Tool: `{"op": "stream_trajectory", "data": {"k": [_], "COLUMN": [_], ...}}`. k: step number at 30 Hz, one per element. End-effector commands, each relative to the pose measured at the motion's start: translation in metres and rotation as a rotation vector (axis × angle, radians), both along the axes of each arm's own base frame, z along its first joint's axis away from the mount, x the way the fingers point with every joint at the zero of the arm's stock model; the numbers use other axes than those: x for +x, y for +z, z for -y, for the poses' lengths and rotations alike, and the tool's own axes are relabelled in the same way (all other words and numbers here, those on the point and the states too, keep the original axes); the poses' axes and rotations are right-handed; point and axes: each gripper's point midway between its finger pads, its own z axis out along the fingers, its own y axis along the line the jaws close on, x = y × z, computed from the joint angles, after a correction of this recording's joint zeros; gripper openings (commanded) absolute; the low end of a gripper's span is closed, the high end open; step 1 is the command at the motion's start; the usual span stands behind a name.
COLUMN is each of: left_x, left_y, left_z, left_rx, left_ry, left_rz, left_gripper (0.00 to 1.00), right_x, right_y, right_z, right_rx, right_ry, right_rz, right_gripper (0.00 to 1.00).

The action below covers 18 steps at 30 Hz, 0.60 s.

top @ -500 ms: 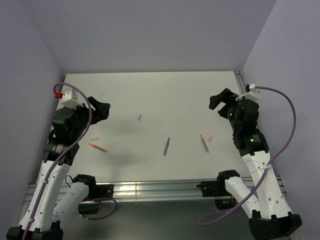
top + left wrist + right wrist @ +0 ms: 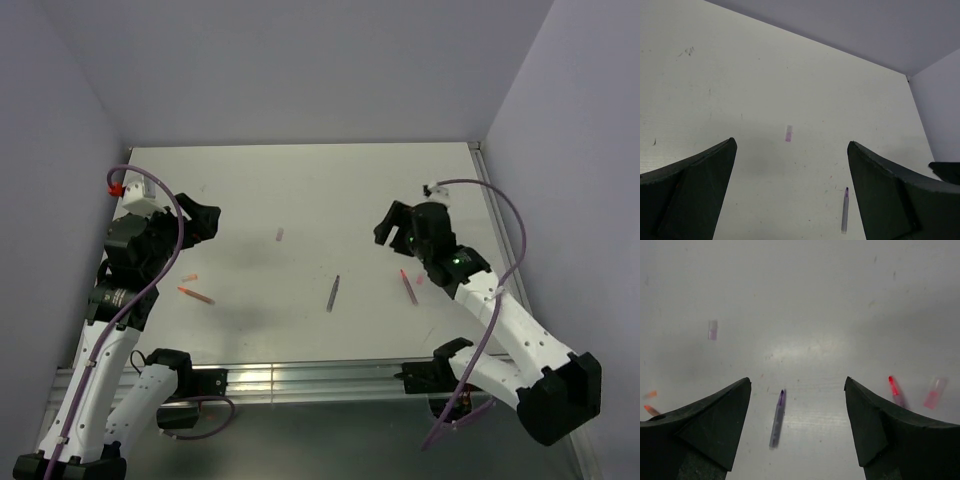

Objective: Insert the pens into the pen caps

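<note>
The right tool [image 2: 797, 382] hangs spread wide and empty, facing the thin dark grey pen [image 2: 777, 418] on the white worktop [image 2: 300, 190]. The left tool [image 2: 791, 142] gapes empty too. One slim red-orange pen [image 2: 408, 286] lies beside a stubby pinkish cap [image 2: 934, 393]. The other red-orange pen [image 2: 196, 295] lies far left, and a pale cap [image 2: 713, 330] sits well apart. No pen is capped, so all three insertions remain. No writing is readable.

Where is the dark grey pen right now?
Top view: the dark grey pen lies flat near the middle of the table, toward the near edge, untouched; a red pen lies to its right, a pale cap farther back on its left.
</note>
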Motion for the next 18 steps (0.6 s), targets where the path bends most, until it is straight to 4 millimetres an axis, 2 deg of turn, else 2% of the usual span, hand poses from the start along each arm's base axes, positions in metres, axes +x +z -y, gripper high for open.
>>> {"op": "stream_trajectory", "data": {"k": [1, 3, 4, 5, 7, 8, 10, 12, 13, 14, 16, 18], "left_x": [0.001, 0.0, 0.0, 0.0, 0.0, 0.0, 0.001, 0.001, 0.001, 0.001, 0.001, 0.001], "left_y": [0.007, 0.007, 0.008, 0.007, 0.007, 0.008, 0.006, 0.006, 0.005, 0.005, 0.006, 0.005], "left_z": [0.001, 0.003, 0.003, 0.003, 0.004, 0.004, 0.004, 0.004, 0.004, 0.004, 0.004, 0.004], "left_rx": [0.012, 0.008, 0.009, 0.008, 0.005, 0.005, 0.004, 0.004, 0.005, 0.004, 0.002, 0.002], "left_ry": [-0.014, -0.019, -0.021, -0.022, -0.027, -0.027, -0.026, -0.023, -0.026, -0.026, -0.023, -0.024], "left_rz": [0.036, 0.033, 0.037, 0.033, 0.034, 0.036, 0.031, 0.028, 0.028, 0.026, 0.029, 0.027], "left_gripper": [0.99, 0.99, 0.99, 1.0, 1.0, 1.0, 1.0, 1.0, 0.99, 0.99, 0.99, 1.0], "right_x": [-0.013, -0.019, -0.031, -0.035, -0.039, -0.045, -0.045, -0.049, -0.047, -0.047, -0.048, -0.052], "right_y": [-0.029, -0.045, -0.054, -0.065, -0.074, -0.083, -0.086, -0.099, -0.099, -0.109, -0.111, -0.122], "right_z": [-0.034, -0.043, -0.058, -0.065, -0.077, -0.088, -0.098, -0.11, -0.114, -0.118, -0.128, -0.136], "right_rx": [0.047, 0.041, 0.025, 0.024, 0.014, 0.007, -0.001, -0.016, -0.017, -0.028, -0.037, -0.064], "right_ry": [0.024, -0.001, 0.038, 0.032, 0.037, 0.054, 0.047, 0.05, 0.042, 0.029, 0.032, 0.025], "right_rz": [-0.038, -0.065, -0.083, -0.117, -0.13, -0.157, -0.157, -0.194, -0.195, -0.219, -0.227, -0.25], "right_gripper": [0.81, 0.79, 0.78, 0.77, 0.73, 0.71, 0.67, 0.58, 0.56, 0.55, 0.48, 0.46]}}
